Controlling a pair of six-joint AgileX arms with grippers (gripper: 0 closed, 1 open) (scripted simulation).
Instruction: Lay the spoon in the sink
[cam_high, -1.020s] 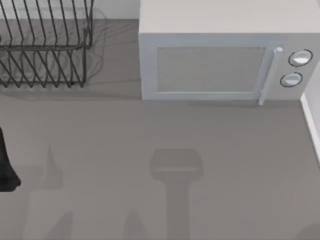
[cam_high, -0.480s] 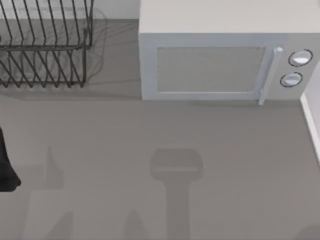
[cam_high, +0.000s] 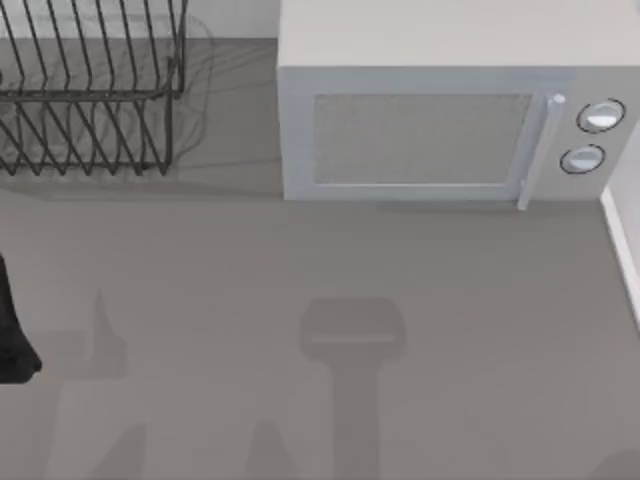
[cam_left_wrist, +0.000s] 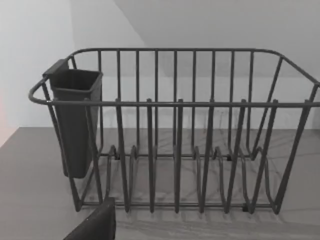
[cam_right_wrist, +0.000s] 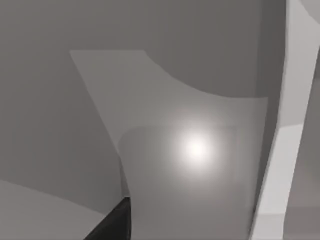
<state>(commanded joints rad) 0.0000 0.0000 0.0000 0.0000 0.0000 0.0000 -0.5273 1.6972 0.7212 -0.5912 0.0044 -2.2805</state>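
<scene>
Top view gives no way to tell where the spoon lies, nor which way its long axis points.

The counter is a plain, matte grey surface that spreads across the middle and lower part of this view; a soft shadow with a broad head and a straight stem falls just below centre, toward 6 o'clock; fainter pointed shadows lie toward 7 o'clock.

At 9 o'clock, on the table's left edge, a dark piece of the left arm reaches in over the counter; the left gripper appears in the left wrist view as a dark wedge low in front of the rack, and I cannot tell its grip; the right gripper is a dark sliver in the right wrist view against pale curved surfaces with a bright glare spot, and I cannot tell its grip either.

At 11 o'clock stands a dark wire dish rack, upright on the counter; a dark cutlery cup hangs on one end of it.

At 1 o'clock sits a white microwave, door shut, with a vertical handle and two round knobs at its right; behind rack and microwave rises a pale wall.
</scene>
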